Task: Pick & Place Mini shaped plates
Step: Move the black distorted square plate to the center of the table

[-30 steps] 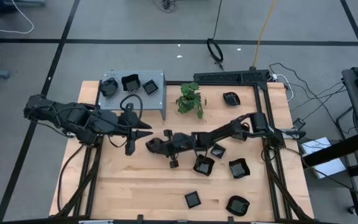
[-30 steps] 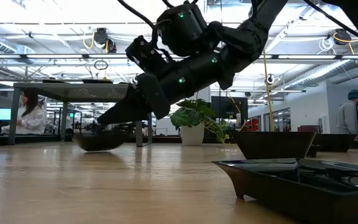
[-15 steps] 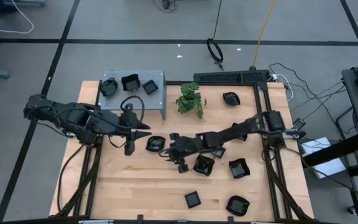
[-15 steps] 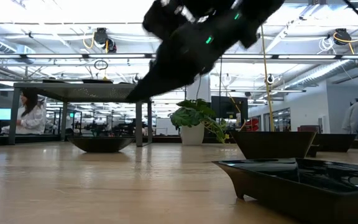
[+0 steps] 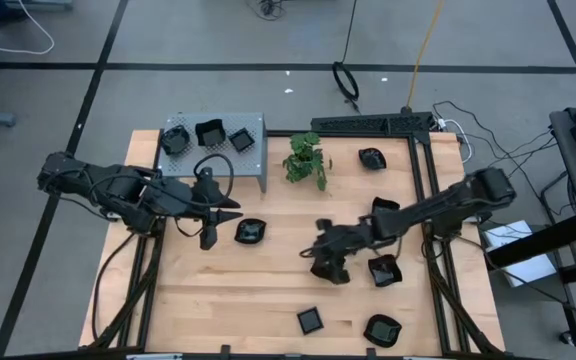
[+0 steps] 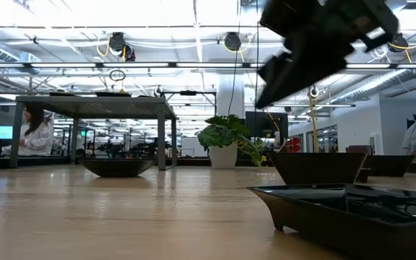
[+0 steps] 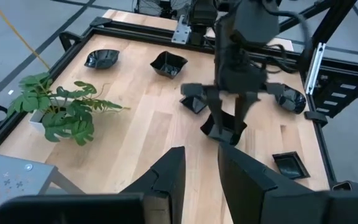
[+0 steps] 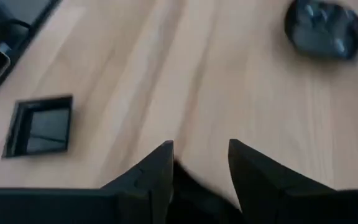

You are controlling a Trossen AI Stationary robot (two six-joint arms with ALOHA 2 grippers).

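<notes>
Two parted fingers, right hand empty

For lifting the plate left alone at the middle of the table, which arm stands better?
Probably the left. The left gripper, open, waits high above that plate. The right gripper is farther off, over another plate.

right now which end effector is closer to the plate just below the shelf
Left. The left end effector is high above that plate, while the right end effector is farther across the table, over another plate.
</notes>
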